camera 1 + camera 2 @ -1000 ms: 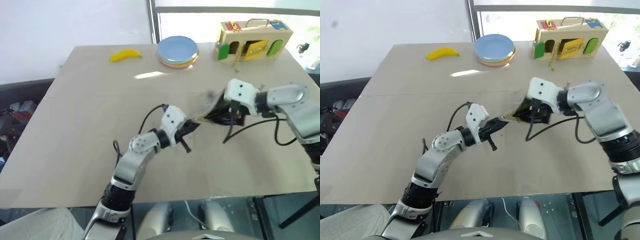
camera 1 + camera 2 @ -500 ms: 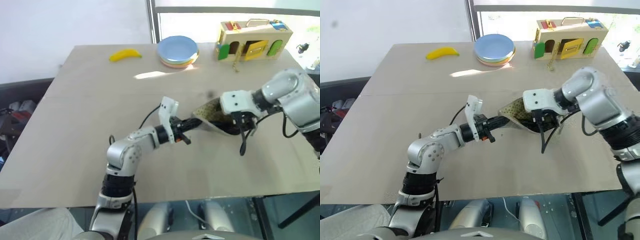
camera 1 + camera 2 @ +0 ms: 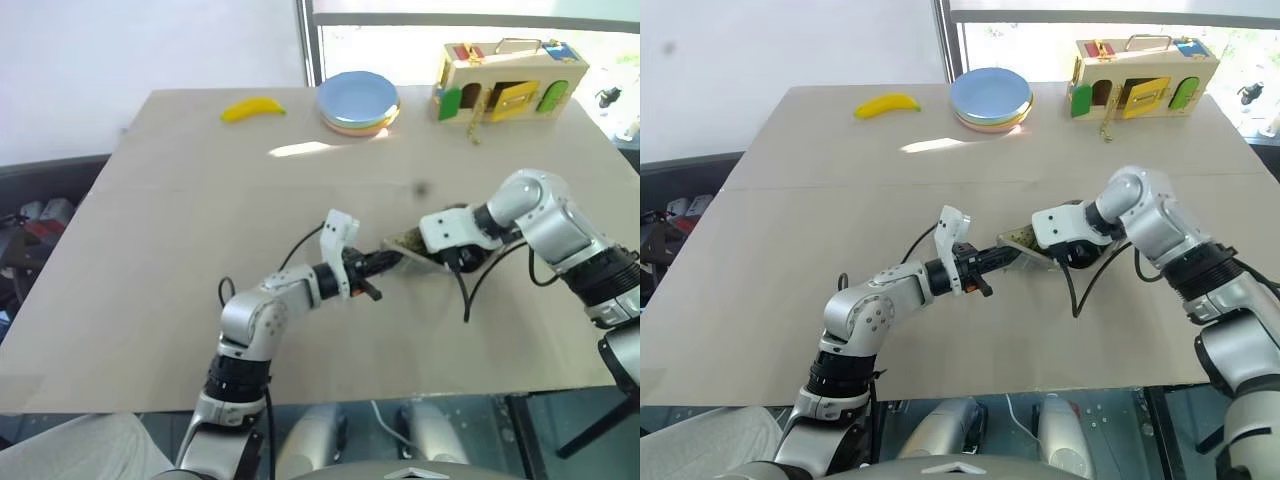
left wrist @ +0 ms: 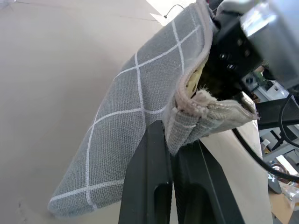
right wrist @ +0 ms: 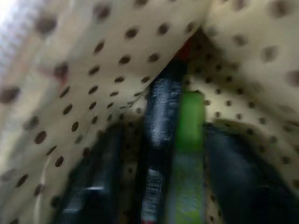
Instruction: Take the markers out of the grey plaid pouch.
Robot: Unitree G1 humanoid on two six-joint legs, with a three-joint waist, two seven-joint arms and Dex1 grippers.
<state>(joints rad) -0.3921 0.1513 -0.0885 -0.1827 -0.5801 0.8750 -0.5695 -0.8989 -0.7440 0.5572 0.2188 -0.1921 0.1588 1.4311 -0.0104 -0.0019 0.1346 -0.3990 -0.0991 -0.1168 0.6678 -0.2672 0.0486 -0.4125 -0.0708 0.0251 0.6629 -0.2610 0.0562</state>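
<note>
The grey plaid pouch point(image 4: 140, 126) is held on the desk point(image 3: 180, 200), its mouth open. Inside, against dotted lining, a green marker point(image 5: 187, 158) lies beside a dark one point(image 5: 159, 121).

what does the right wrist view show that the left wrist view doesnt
Right wrist view: the pouch's spotted cream lining, with the markers lying inside between the right gripper's fingers.
Left wrist view: the grey plaid pouch from outside, its edge pinched in the shut left gripper, on the table.
Both: the same pouch, with the right gripper reaching into its open mouth.
</note>
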